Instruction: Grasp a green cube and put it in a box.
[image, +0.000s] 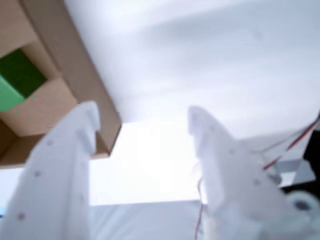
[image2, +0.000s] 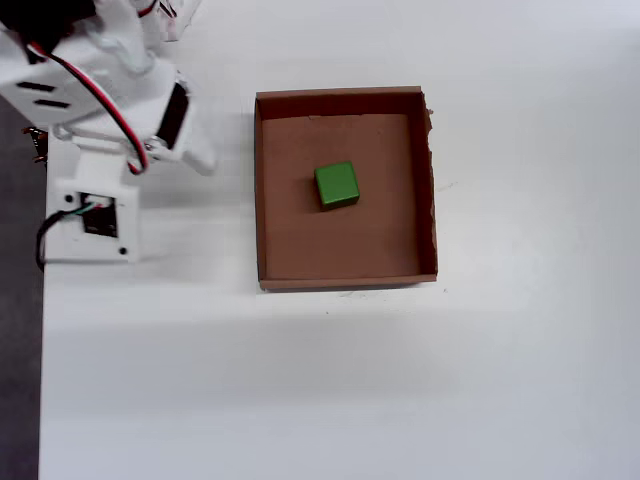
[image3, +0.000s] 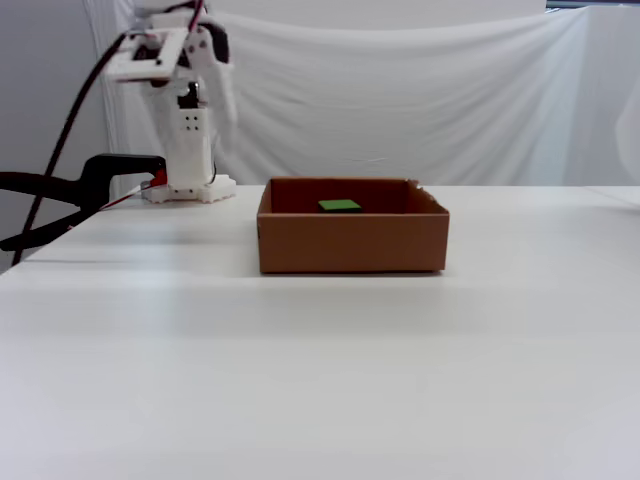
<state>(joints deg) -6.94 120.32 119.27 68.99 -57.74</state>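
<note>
The green cube (image2: 337, 186) lies on the floor of the brown cardboard box (image2: 372, 245), near its middle. In the fixed view only the cube's top (image3: 340, 206) shows above the box's front wall (image3: 350, 245). My gripper (image2: 198, 156) is raised and folded back near the arm's base, left of the box in the overhead view and clear of it. In the wrist view the gripper (image: 144, 112) is open with nothing between its white fingers. There the cube (image: 17, 77) sits at the upper left inside the box (image: 75, 65).
The arm's white base (image2: 88, 215) is fixed at the table's left edge in the overhead view, with red and black wires. A black clamp (image3: 95, 180) holds it at the left of the fixed view. A white cloth (image3: 420, 90) hangs behind the table.
</note>
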